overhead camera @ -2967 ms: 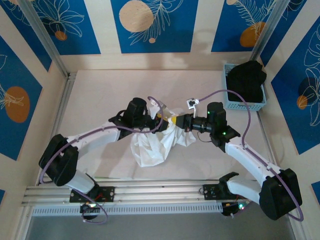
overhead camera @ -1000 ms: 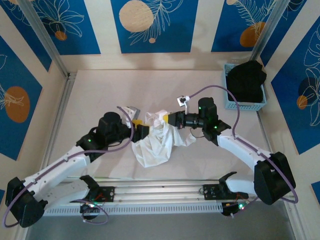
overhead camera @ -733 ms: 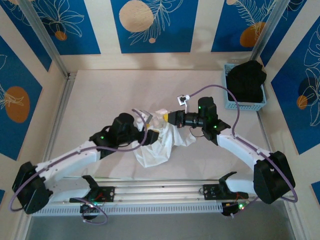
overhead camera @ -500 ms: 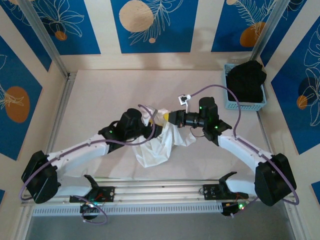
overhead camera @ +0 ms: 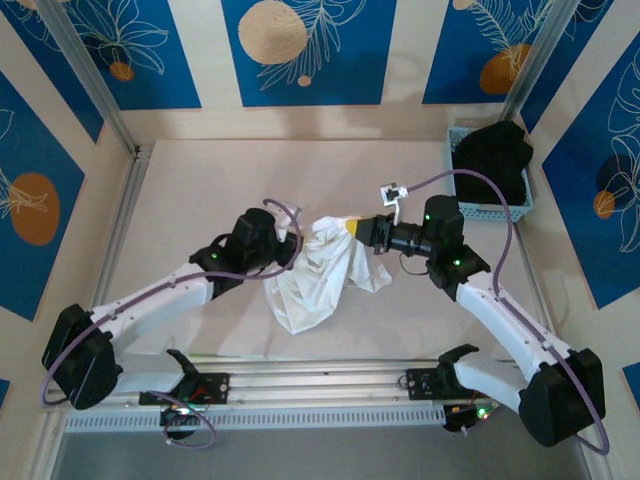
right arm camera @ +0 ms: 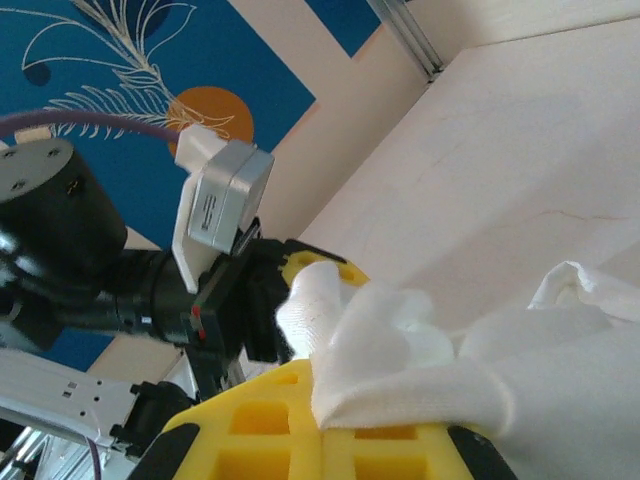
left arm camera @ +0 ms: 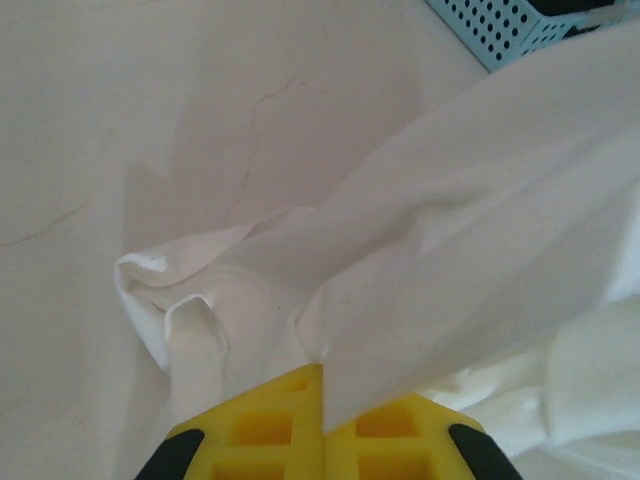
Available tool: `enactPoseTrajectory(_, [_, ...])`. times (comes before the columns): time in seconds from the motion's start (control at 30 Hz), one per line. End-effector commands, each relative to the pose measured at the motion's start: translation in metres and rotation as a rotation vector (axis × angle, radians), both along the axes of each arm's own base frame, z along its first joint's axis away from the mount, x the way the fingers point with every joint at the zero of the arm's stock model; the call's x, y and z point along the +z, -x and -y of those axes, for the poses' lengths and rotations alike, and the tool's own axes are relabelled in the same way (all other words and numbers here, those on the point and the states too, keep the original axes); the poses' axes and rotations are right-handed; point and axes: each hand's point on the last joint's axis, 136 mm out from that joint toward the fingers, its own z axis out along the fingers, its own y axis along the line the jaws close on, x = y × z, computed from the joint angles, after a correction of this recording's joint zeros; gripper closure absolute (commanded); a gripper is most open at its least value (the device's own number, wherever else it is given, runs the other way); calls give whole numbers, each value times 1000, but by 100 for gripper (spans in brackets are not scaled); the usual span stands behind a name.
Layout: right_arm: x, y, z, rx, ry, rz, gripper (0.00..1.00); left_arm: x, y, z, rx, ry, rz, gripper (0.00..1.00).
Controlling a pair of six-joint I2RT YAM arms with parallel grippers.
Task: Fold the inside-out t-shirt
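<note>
Swung outward, left gripper (overhead camera: 298, 244) draws away from right gripper (overhead camera: 358, 228), both clamped on the limp shirt (overhead camera: 315, 285) mid-frame; edges likely hold best.

We find the pale beige counter (overhead camera: 200, 180) bare at far left; the crumpled white cloth t-shirt (overhead camera: 315, 275) crowds the middle, a perforated light-blue plastic basket (overhead camera: 490, 211) the far-right corner.

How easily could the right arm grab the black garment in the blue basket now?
Probably not yet: the right hand is shut on the white t-shirt. The way to the black garment in the basket looks free otherwise.
</note>
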Motion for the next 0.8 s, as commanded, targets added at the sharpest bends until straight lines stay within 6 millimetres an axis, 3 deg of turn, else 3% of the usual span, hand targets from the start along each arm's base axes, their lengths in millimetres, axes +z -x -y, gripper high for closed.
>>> enactPoseTrajectory(0.0, [14,14,3,53,21,73,100,35,14,-2,-82,130,-11,100])
enactPoseTrajectory(0.13, [26,28,1,149,-1,89,100,47,12,-20,-49,158,11,100])
enactPoseTrajectory(0.3, [46,48,-6,286,-91,116,100,27,-8,-55,121,-52,40,100])
enactPoseTrajectory(0.43, [45,51,-11,327,-106,99,100,25,-8,-44,68,-33,33,100])
enactPoseTrajectory(0.5, [27,31,-7,210,-47,21,100,35,1,-26,-21,60,39,100])
enactPoseTrajectory(0.57, [-3,5,4,27,87,-72,100,49,13,-8,-117,181,48,100])
enactPoseTrajectory(0.63, [-32,-9,15,-91,201,-130,100,64,24,4,-194,295,63,100])
enactPoseTrajectory(0.77, [-59,-13,16,-137,255,-173,96,82,40,20,-309,442,60,100])
